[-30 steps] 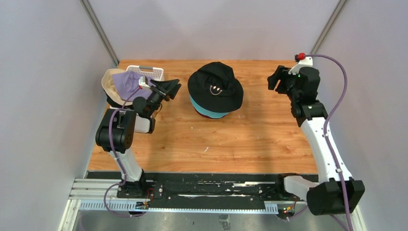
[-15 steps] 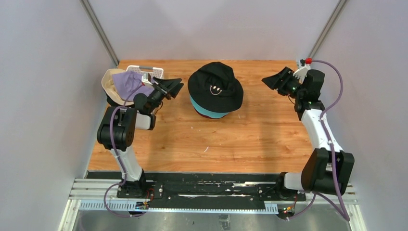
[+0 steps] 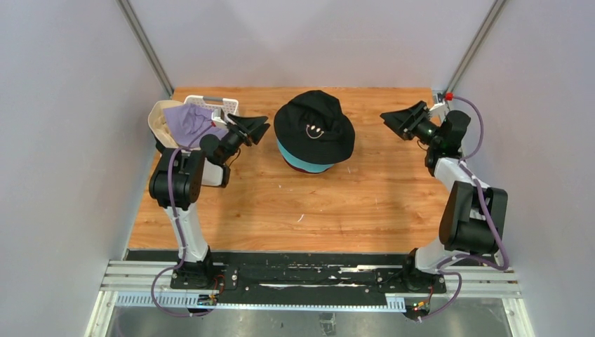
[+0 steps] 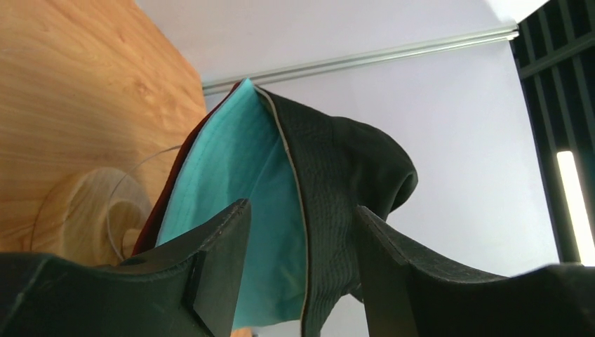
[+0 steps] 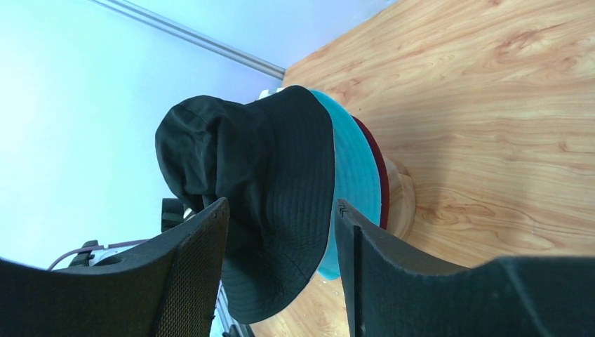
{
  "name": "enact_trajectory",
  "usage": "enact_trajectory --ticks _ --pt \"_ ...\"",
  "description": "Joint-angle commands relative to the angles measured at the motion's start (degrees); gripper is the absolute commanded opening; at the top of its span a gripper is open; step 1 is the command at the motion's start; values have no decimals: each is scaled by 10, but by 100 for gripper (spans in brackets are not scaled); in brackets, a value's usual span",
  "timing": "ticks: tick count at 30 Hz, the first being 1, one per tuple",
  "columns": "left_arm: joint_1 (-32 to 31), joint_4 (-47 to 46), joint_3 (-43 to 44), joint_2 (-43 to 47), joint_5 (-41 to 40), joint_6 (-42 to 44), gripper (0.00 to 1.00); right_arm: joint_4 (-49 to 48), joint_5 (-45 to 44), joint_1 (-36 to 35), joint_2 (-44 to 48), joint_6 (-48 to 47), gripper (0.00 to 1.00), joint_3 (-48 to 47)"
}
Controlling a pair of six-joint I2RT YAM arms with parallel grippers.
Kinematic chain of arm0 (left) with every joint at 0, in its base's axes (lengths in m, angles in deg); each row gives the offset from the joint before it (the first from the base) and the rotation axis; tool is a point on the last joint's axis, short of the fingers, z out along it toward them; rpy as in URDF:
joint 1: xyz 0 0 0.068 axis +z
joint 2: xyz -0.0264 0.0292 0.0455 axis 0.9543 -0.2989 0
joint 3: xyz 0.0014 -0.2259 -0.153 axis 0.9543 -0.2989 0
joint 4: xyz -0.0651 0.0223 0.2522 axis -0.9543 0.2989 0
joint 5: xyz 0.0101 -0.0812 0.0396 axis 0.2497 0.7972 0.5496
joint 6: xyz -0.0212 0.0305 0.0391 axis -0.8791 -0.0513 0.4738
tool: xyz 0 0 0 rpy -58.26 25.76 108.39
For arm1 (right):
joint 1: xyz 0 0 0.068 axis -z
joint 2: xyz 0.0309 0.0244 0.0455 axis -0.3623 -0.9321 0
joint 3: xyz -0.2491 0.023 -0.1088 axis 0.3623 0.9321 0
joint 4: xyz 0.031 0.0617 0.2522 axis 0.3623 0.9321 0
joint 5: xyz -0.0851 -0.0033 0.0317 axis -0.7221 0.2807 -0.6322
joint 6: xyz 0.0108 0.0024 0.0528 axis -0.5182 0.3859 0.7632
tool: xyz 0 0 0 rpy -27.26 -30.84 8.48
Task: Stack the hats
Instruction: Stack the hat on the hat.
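Hats in three colours sit one over another on the wooden stand point(image 5: 401, 198) at the far centre of the table point(image 3: 351, 200). The black hat with a smiley face point(image 3: 313, 126) is on top. The teal hat point(image 3: 303, 164) is under it and shows as a band below the black brim. The maroon hat point(image 5: 379, 172) is lowest; only a thin edge of it shows in the wrist views.

The lavender hat point(image 3: 186, 121) lies crumpled on the beige hat point(image 3: 160, 116) at the far left corner of the table. Both are at the white basket point(image 3: 219, 105). The top view does not show how far they sit inside it.

Left gripper point(image 3: 258, 129): located between the basket and the stack, near the left brim of the black hat, not touching it. It points toward the stack. The jaws are spread wide and hold nothing. In the left wrist view, the teal and black brims appear in the gap between the fingers point(image 4: 223, 246), beyond the tips.

Right gripper point(image 3: 393, 124): located near the far right edge of the table, well apart from the stack. It points left toward the stack. The jaws are spread wide and hold nothing. In the right wrist view, the stack appears between the fingers point(image 5: 203, 246), beyond the tips.
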Motion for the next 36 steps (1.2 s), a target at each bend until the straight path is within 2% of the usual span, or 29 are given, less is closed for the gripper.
enact_trajectory --ticks 1,14,19,25,29,31,34,36 --pt "-4 -4 31 -3 6 20 59 -111 35 8 -28 60 56 11" --pt "-31 15 69 -29 10 29 57 -149 36 8 -75 69 56 18" --pt "-35 11 75 -31 13 27 48 -170 38 6 -91 78 56 22" --pt "-43 -34 91 -52 14 -5 31 -207 41 5 -121 94 56 28" --pt "-52 -36 102 -61 16 -5 8 -253 47 2 -148 119 56 27" --pt "-54 -36 102 -61 13 -5 1 -273 52 -4 -164 128 56 25" --pt "-55 -38 100 -59 13 -7 0 -339 58 -15 -193 175 54 24" --pt "-54 -40 95 -57 10 -8 0 -416 62 -26 -224 229 52 21"
